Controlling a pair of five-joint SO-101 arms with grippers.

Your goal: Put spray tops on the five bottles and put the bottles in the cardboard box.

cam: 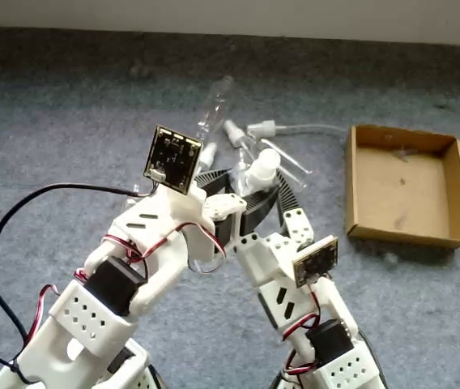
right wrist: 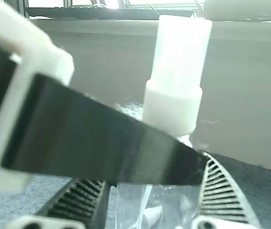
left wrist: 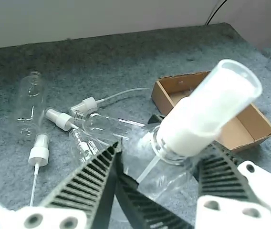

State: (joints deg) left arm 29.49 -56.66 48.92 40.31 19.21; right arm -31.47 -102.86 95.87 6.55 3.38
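We see the right jaws closed on the clear body of a bottle [right wrist: 150, 205], which is held up off the table [cam: 52, 121] with its white spray top [right wrist: 176, 81] on and pointing upward. The left jaws stand open to either side of the same bottle, just below the spray top, and one of them crosses in front of the right pair. Beyond them, the other bottles [left wrist: 30, 102] and loose spray tops [left wrist: 39, 153] lie in a cluster on the table, and the cardboard box [cam: 404, 138] sits to the right of that cluster in the high view.
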